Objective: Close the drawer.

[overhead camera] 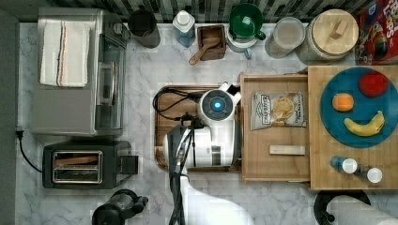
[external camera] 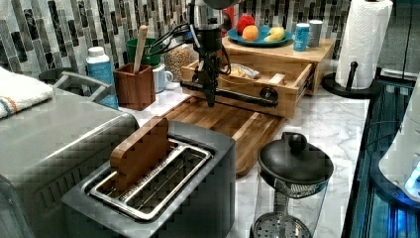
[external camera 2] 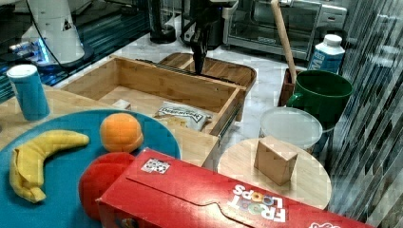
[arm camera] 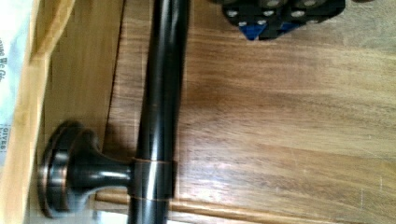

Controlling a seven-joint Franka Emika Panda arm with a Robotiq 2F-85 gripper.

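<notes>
The drawer [external camera: 257,82] is pulled fully out from under the wooden top [overhead camera: 324,183], over the cutting board [external camera: 233,124]. The gripper [external camera: 210,96] is lowered just beside the dark handle bar [arm camera: 161,93], probably for pushing; the claw is clenched.

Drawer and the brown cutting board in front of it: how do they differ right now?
The drawer is pale bamboo with raised walls; the cutting board is darker brown and flat. The drawer stands pulled open from under the wooden top, holding a chip bag and a small wooden block; the cutting board lies on the marble counter with nothing resting on it. The drawer has a dark bar handle; the cutting board has none visible. Both are wood.
</notes>
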